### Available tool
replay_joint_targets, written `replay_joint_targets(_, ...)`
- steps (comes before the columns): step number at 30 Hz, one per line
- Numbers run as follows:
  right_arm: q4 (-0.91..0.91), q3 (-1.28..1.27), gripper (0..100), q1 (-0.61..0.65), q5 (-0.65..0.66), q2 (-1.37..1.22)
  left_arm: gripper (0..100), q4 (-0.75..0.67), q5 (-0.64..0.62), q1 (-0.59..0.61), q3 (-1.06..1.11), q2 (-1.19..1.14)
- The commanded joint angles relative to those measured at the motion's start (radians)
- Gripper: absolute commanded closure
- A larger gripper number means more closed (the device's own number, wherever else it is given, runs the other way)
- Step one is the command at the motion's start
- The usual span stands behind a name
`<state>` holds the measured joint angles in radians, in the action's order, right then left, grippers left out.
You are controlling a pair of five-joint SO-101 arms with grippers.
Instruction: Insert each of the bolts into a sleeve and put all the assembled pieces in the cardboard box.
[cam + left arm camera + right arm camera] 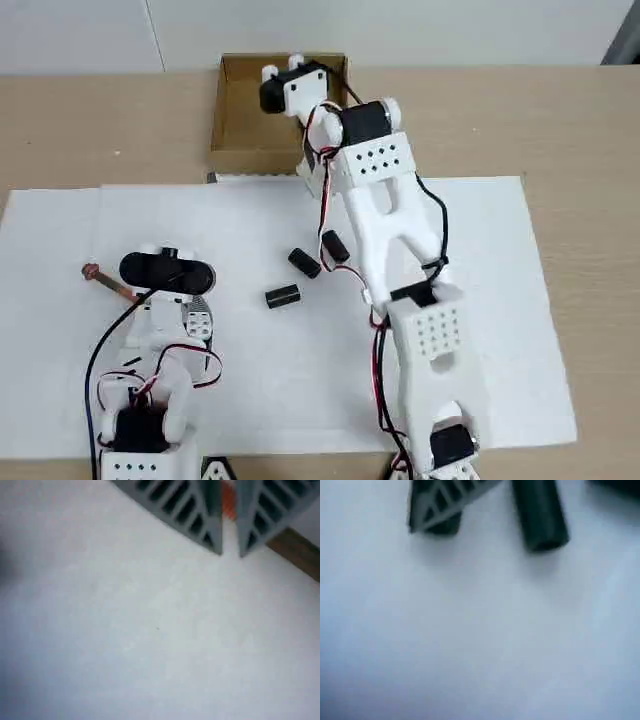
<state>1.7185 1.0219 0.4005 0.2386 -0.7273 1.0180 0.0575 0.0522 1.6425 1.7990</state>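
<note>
My left gripper (138, 295) is at the left of the white paper, shut on a copper bolt (100, 277) that sticks out toward the paper's left edge. In the left wrist view its two grey fingers (200, 515) pinch the orange bolt (227, 500) just above the paper. Three black sleeves lie mid-paper: one (283, 296) nearest the front, one (305, 263) behind it, and one (335, 245) partly under the right arm (375, 160). My right gripper (440, 520) hangs low over a sleeve (437, 529), with another sleeve (540, 515) beside it. The cardboard box (245, 125) stands at the back.
White paper (250, 400) covers most of the wooden table (80, 120). The right arm stretches from the front right up to the box, its wrist end overhanging the box's right side. Cables run along both arms.
</note>
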Motion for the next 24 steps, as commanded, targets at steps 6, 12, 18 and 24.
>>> replay_joint_targets(6,0.004,-0.224,85.3,0.021,0.009,0.125,99,-0.003,0.006,0.002,-0.005,0.009)
replay_joint_targets(12,0.001,-0.296,85.2,0.022,0.003,0.124,99,-0.003,0.006,0.002,-0.005,0.009)
replay_joint_targets(18,-0.019,-0.345,85.2,0.048,0.002,0.122,99,-0.003,0.006,0.002,-0.005,0.009)
replay_joint_targets(24,-0.036,-0.344,85.3,0.071,0.000,0.047,99,-0.002,0.006,0.002,-0.005,0.009)
